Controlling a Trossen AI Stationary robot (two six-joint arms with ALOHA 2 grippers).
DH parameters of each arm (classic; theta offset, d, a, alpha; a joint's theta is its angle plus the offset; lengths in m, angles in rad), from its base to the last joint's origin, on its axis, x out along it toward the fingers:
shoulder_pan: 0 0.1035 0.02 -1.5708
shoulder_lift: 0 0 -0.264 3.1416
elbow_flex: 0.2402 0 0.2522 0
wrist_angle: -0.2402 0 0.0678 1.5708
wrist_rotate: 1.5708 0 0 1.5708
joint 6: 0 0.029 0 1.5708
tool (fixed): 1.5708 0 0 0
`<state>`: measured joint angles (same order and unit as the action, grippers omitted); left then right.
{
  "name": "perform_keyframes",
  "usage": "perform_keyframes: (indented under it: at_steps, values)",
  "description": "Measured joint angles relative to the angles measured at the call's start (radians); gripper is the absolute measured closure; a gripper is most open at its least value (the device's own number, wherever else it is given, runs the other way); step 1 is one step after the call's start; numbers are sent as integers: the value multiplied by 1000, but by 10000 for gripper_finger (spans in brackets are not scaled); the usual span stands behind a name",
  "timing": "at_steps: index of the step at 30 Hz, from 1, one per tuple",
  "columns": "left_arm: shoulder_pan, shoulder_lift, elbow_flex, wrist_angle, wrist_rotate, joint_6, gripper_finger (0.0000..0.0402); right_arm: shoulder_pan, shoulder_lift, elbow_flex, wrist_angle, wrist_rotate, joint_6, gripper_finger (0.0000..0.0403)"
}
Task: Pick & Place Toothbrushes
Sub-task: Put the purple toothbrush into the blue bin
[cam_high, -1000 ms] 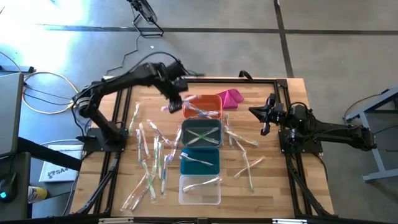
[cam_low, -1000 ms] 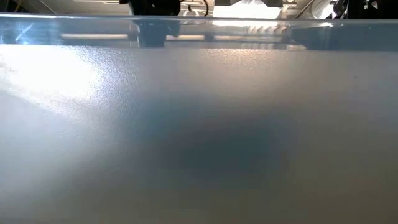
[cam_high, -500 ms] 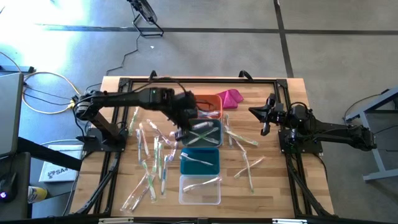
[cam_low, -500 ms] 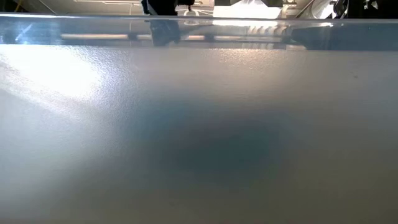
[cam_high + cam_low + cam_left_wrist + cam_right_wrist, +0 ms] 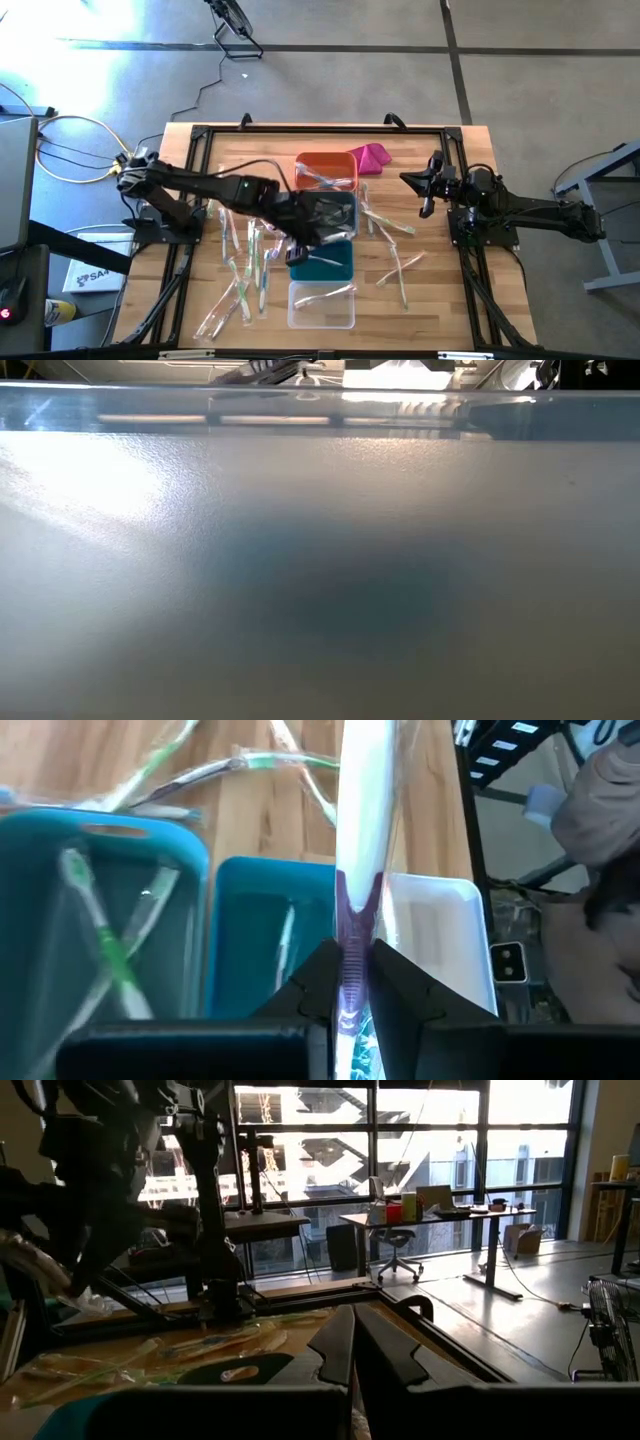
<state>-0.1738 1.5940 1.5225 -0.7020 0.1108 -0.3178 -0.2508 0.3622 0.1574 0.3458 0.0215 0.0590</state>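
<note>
Left wrist view shows the left gripper (image 5: 352, 982) clamped on a wrapped toothbrush (image 5: 362, 830) with a purple handle end, its white wrapper running straight out ahead of the fingers (image 5: 310, 982). Just beyond the fingers sit the teal bin (image 5: 255, 935) and, beside it, the clear bin (image 5: 440, 935); on the teal bin's other side the grey bin (image 5: 60, 920) holds a green toothbrush (image 5: 105, 935). Past the teal bin, loose toothbrushes (image 5: 240, 765) lie on the wooden table (image 5: 240, 810). From the high view, this gripper (image 5: 300, 252) hangs over the teal bin's (image 5: 335, 265) edge, the dark arm covering much of the grey bin (image 5: 340, 212). Farther from the teal bin stand the orange bin (image 5: 325, 168) and a magenta cloth (image 5: 371, 157). The right gripper (image 5: 425, 190) waits beyond the cloth, fingers together and empty.
</note>
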Motion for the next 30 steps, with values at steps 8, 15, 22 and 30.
perform_keyframes:
  at_steps: [8,15,22,30]
  values:
    - [-17,0,-177,218,2,-124,368,0,0,0,-10,1,1,398]
    - [-16,0,-315,370,2,-194,368,0,0,0,-31,2,3,398]
    - [-16,1,-410,510,2,-242,368,0,0,0,-35,2,24,398]
    - [-16,1,-471,588,-25,-235,368,0,0,0,-36,2,24,398]
